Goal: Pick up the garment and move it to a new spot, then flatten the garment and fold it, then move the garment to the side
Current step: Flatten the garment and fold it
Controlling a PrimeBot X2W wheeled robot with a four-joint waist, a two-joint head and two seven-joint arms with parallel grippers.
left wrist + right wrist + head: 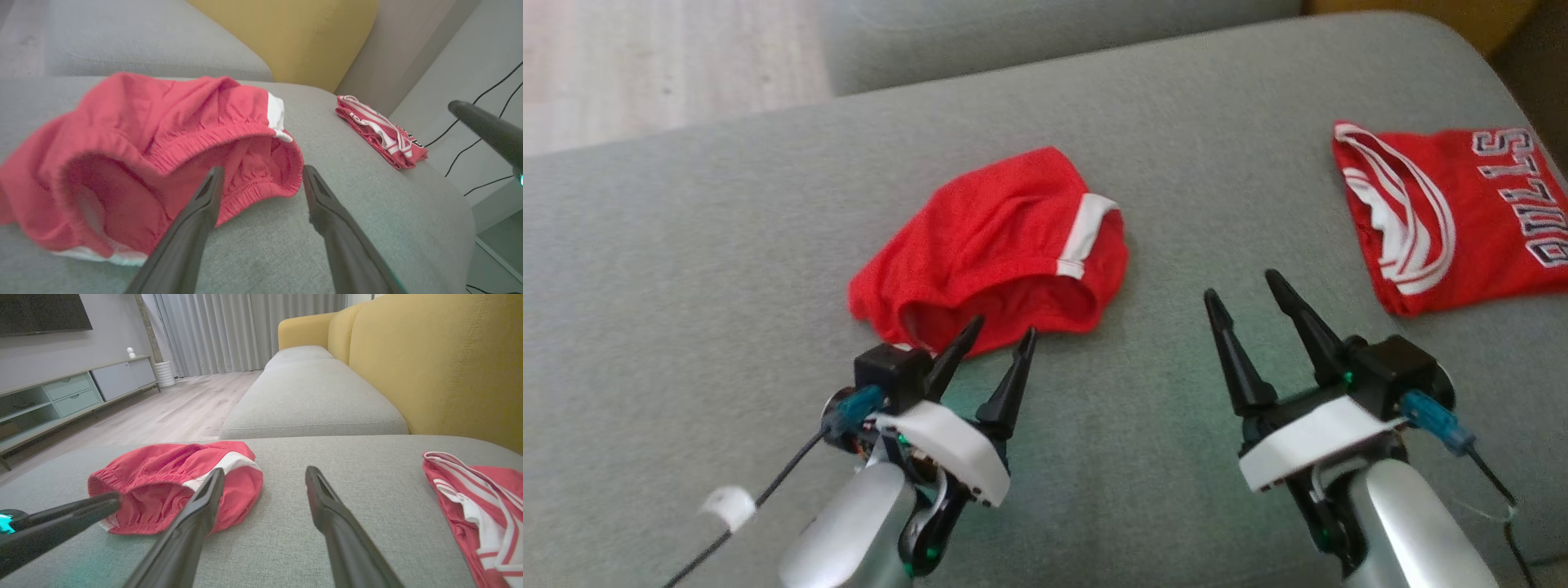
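The garment is a pair of red shorts with a white side stripe, lying crumpled in the middle of the grey cushion. Its elastic waistband gapes towards me. My left gripper is open at the shorts' near edge, its fingertips just reaching the waistband; in the left wrist view the gripper frames the hem of the shorts without clamping it. My right gripper is open over bare cushion, to the right of the shorts. In the right wrist view the gripper has the shorts to its left.
A folded red jersey with white trim and lettering lies at the cushion's right end. The yellow backrest rises beyond the cushions. Wooden floor and a low cabinet lie past the sofa. Bare cushion separates shorts and jersey.
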